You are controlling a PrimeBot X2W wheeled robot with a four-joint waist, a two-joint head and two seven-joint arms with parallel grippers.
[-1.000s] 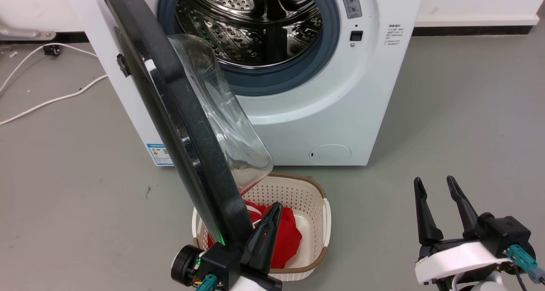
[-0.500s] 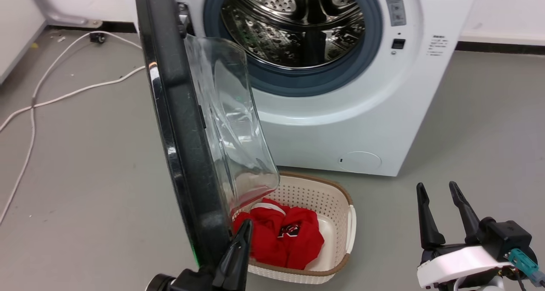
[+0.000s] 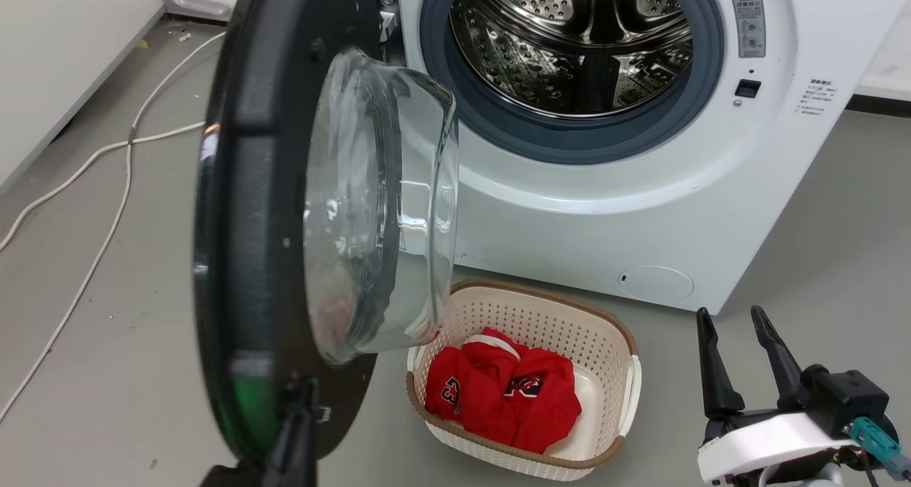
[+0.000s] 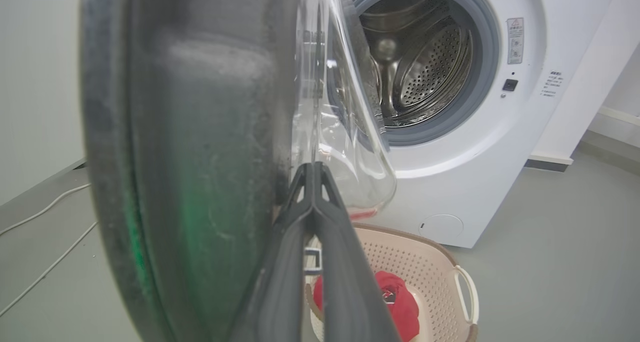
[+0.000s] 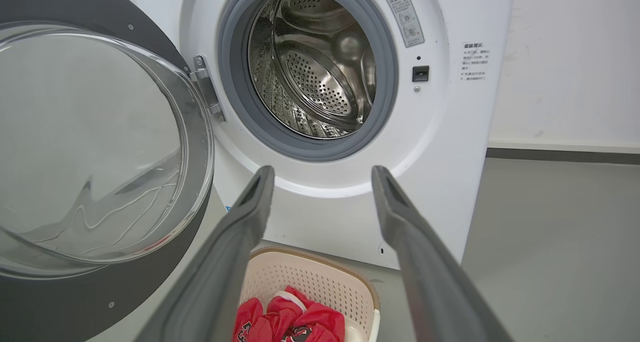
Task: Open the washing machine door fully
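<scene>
The washing machine door (image 3: 249, 223) is a big black disc with a clear glass bowl (image 3: 377, 202), hinged on the machine's left and swung well out, its inner face turned toward me. My left gripper (image 3: 304, 387) rests against the lower inner face near the rim. In the left wrist view the door (image 4: 200, 157) stands just left of this gripper (image 4: 312, 168), whose fingers are shut together with nothing between them. My right gripper (image 3: 729, 312) hangs open at the lower right, clear of the door. The right wrist view looks between that gripper's spread fingers (image 5: 322, 171) at the machine's front and the basket.
The white washing machine (image 3: 569, 216) shows its steel drum (image 3: 569, 38) uncovered. A cream basket (image 3: 541, 323) holding red clothing (image 3: 512, 394) sits on the grey floor before it, under the bowl's edge. A white cable (image 3: 107, 209) trails at left beside a pale wall (image 3: 57, 31).
The camera has shifted. The door has swung wider, from nearly edge-on to showing its inner face, and my left gripper has moved left with it. The right gripper has moved a little.
</scene>
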